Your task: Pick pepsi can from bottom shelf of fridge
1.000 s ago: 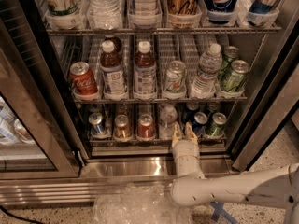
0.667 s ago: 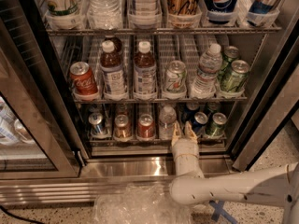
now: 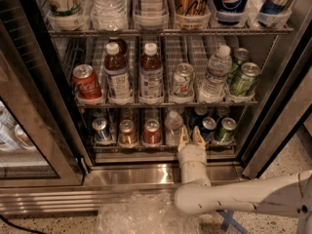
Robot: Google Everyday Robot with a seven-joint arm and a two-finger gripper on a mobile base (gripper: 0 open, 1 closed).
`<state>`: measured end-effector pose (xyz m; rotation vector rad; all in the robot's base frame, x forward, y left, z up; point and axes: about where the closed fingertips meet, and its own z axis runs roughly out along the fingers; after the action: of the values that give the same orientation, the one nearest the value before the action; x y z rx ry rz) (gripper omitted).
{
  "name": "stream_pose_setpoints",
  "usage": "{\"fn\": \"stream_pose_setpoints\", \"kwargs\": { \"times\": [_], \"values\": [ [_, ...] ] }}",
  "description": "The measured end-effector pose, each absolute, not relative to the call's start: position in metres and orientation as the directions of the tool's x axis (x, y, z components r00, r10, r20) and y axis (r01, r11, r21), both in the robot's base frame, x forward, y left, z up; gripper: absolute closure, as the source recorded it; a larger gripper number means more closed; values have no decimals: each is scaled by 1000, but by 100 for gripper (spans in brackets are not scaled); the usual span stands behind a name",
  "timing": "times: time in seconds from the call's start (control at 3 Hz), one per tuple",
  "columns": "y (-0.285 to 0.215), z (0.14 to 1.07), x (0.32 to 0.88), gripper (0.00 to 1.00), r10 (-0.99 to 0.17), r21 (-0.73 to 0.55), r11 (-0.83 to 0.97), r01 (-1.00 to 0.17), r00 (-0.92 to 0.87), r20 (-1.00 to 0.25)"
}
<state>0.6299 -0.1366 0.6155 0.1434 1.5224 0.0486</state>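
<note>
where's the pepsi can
Camera view: the pepsi can sits on the bottom shelf, right of centre, between the clear bottle and green can, with the pincer just front-left.

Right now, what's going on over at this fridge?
A robot arm reaches into the open fridge at the bottom shelf. Its gripper sits at the shelf's front edge, fingers open and holding nothing, between a small water bottle and the dark blue pepsi can. The can stands in its lane beside a green can, not yet grasped.
</note>
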Motion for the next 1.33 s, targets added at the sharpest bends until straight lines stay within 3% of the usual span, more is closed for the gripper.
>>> {"fn": "stream_pose_setpoints", "kwargs": {
  "times": [0.33, 1.0, 1.33],
  "values": [
    [-123, 624, 610, 46, 135, 137, 990, 30, 48, -990],
    [-82, 637, 509, 42, 163, 166, 983, -82, -38, -986],
    [-78, 635, 480, 42, 152, 157, 984, -85, -60, -986]
  ]
}}
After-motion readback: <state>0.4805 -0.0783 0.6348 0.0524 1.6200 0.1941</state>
